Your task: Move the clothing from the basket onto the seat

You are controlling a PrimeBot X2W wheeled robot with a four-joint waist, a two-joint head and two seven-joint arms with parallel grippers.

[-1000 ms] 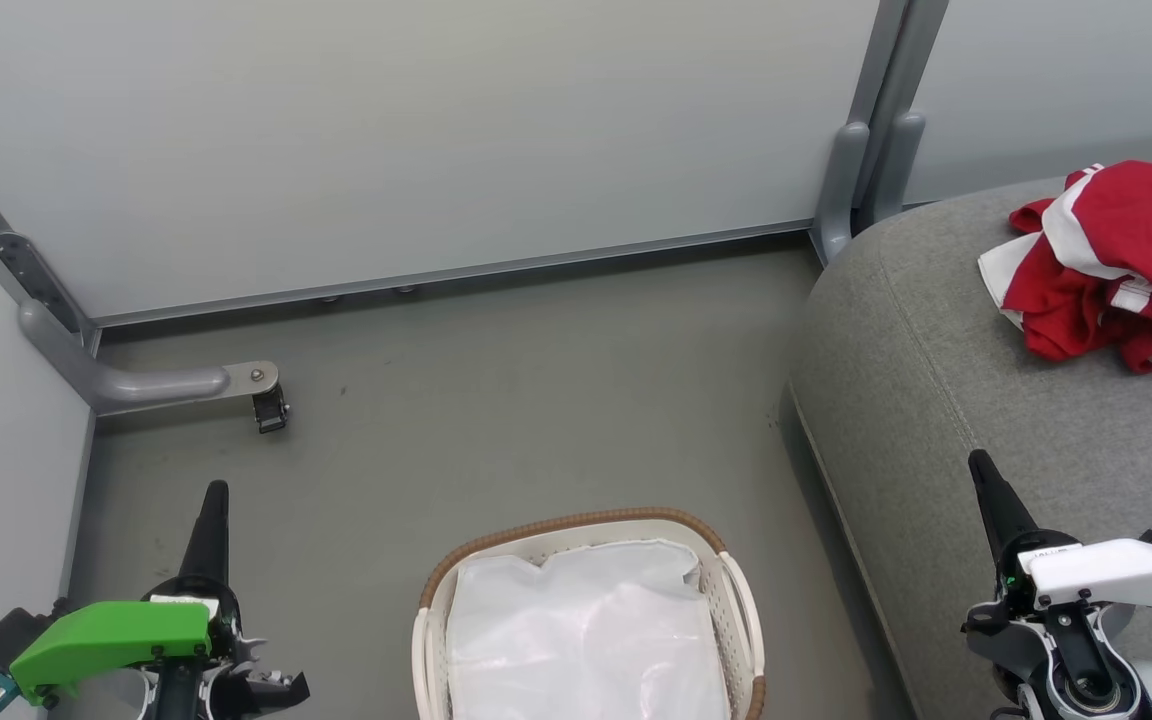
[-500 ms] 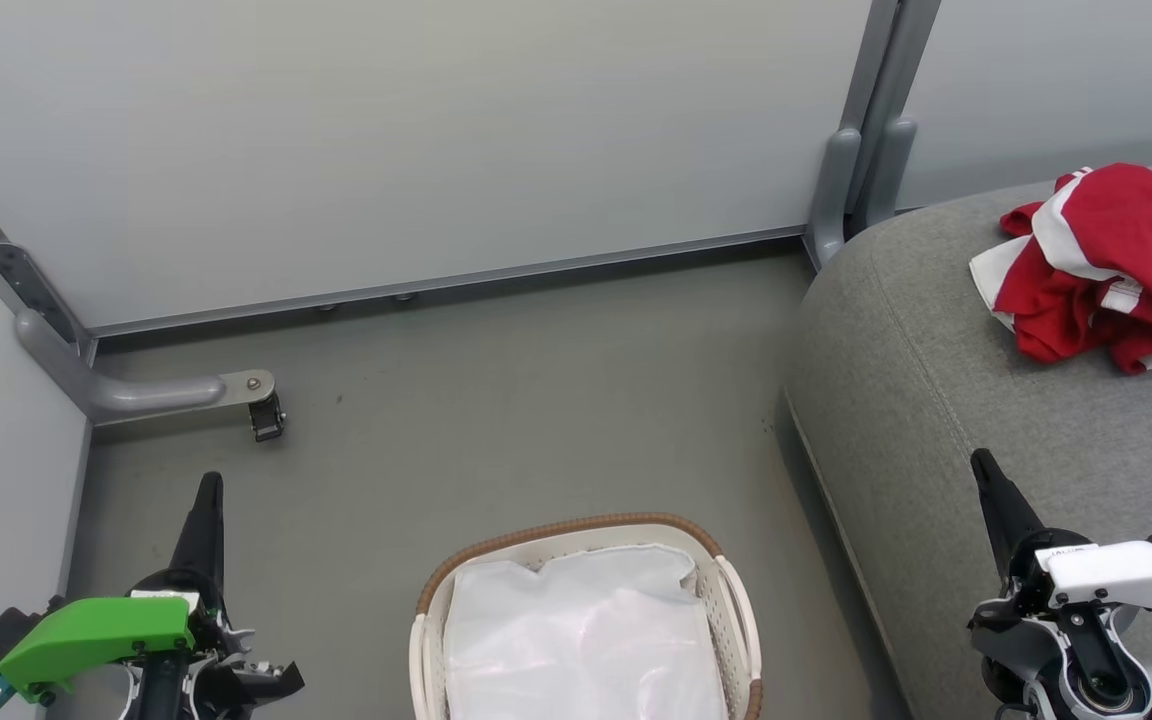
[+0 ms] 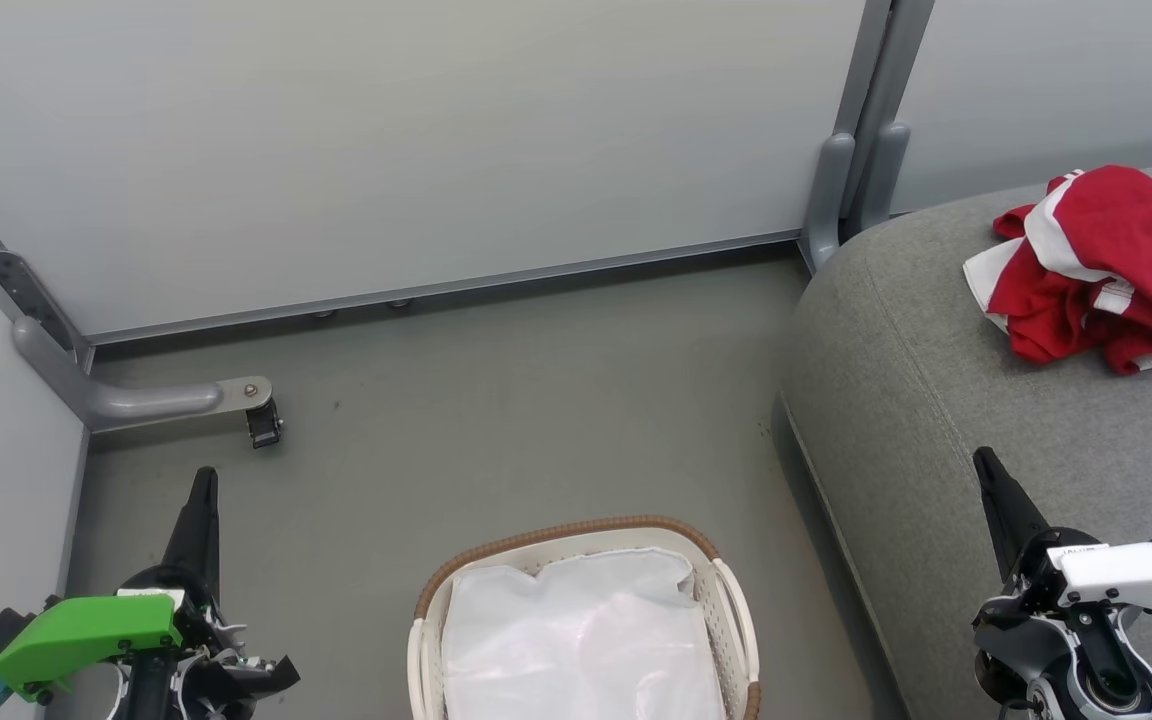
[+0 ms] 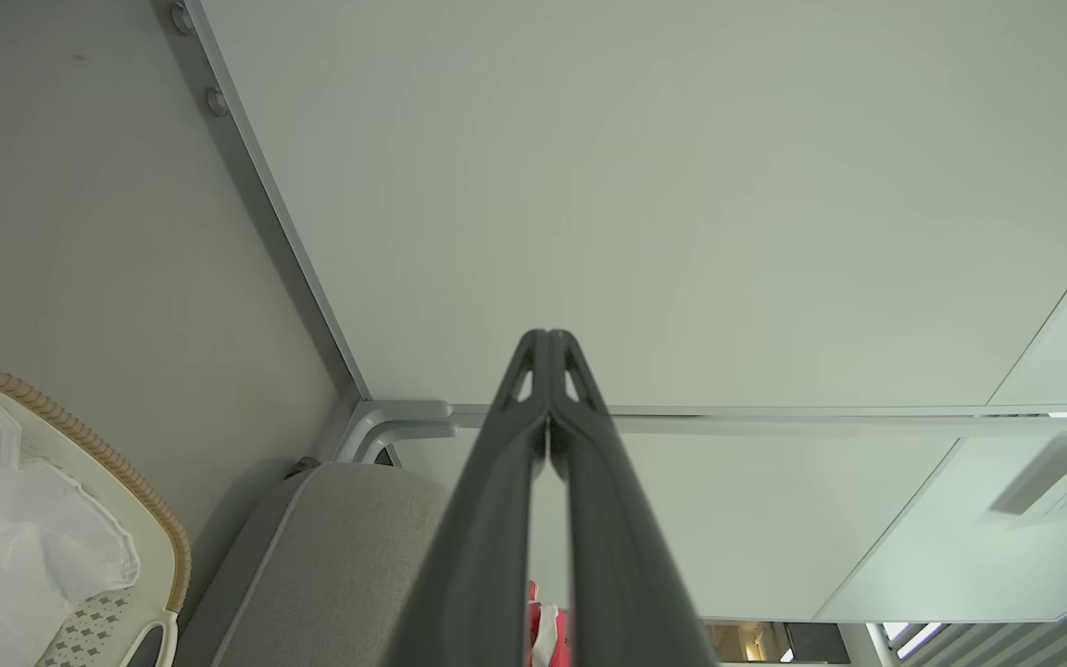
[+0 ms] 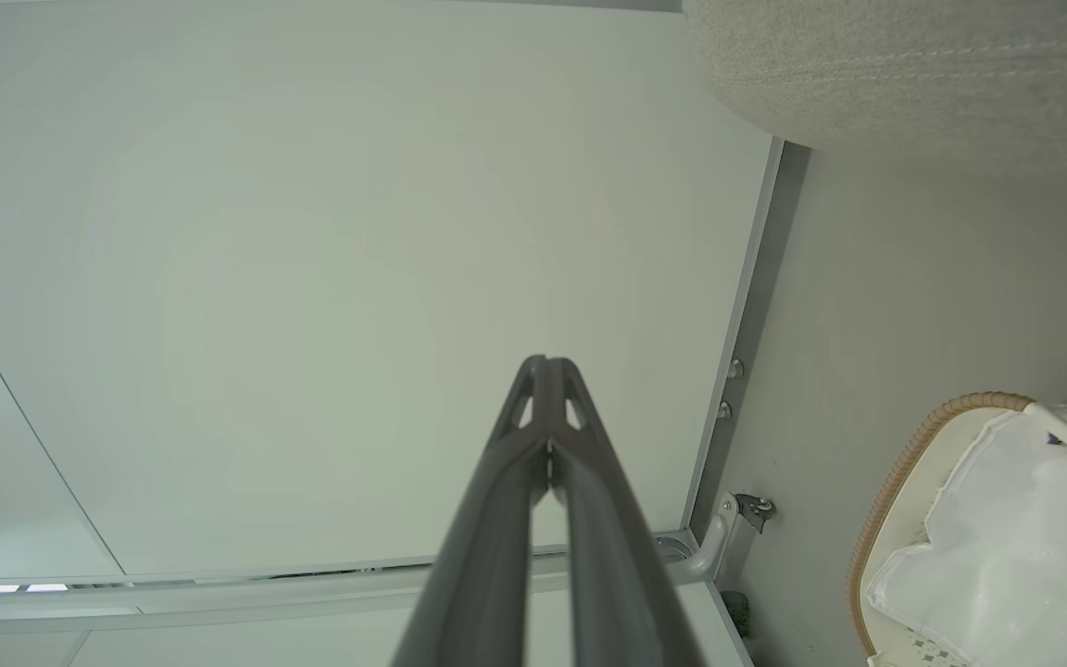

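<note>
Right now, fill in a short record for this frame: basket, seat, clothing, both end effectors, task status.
basket: on the floor, white liner inside, no red garment visible
seat: grey cushion right of the basket
clothing: red-and-white heap lying on the seat, far right
left end effector: shut, empty, left of the basket
right end effector: shut, empty, seen against the seat
task status: looks not yet done

- The head view looks down from above the basket (image 3: pixel 576 525), facing the panel wall (image 3: pixel 416 140) behind the basket.
- The left wrist view sits low, left of the basket, and looks along the left gripper (image 4: pixel 549 339) toward that wall.
- The right wrist view, right of the basket, looks along the right gripper (image 5: pixel 547 363) likewise.
- All three share the basket, the wall and the seat (image 3: pixel 916 400).
</note>
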